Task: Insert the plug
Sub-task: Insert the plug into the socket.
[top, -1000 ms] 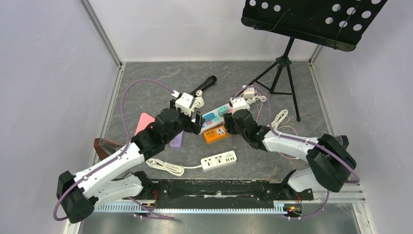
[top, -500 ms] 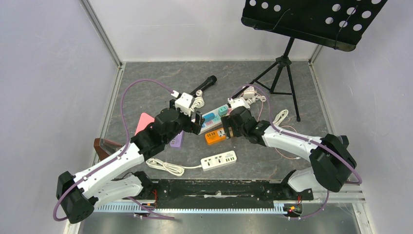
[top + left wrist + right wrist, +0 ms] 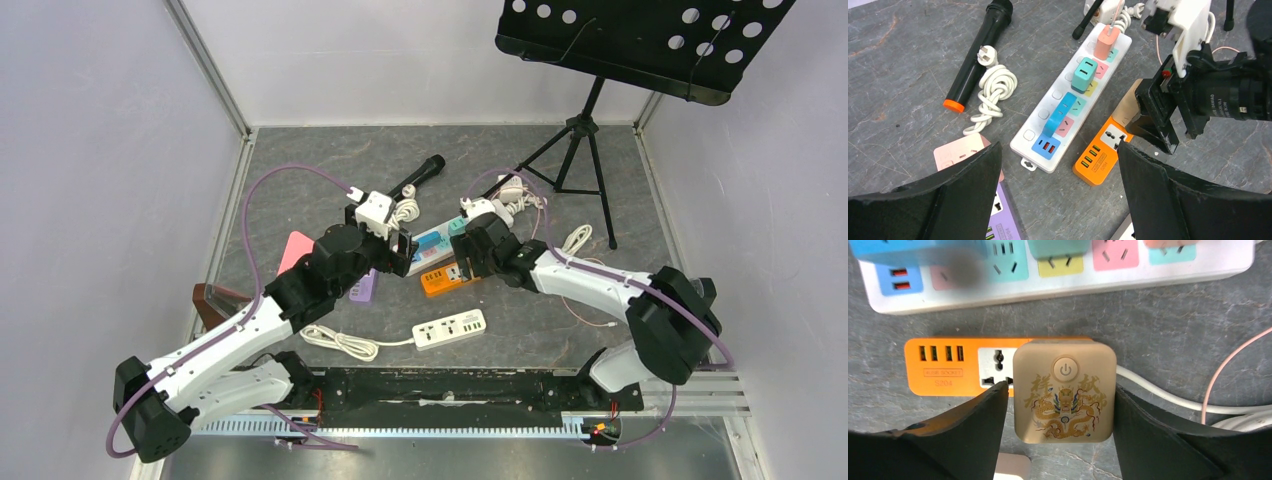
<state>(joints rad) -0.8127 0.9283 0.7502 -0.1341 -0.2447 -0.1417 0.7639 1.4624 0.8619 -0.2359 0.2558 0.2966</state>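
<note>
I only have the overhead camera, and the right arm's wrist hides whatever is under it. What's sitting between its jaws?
Observer: A gold square plug with a dragon print and a power button. The right jaws stand on either side of it.
Operator: Is it in a socket?
Observer: It sits on the right end of the orange power strip, and the socket to its left is uncovered. I cannot tell how deep it sits.
Operator: And the left jaws?
Observer: Wide open with nothing between them, hovering by the USB end of the white power strip.
</note>
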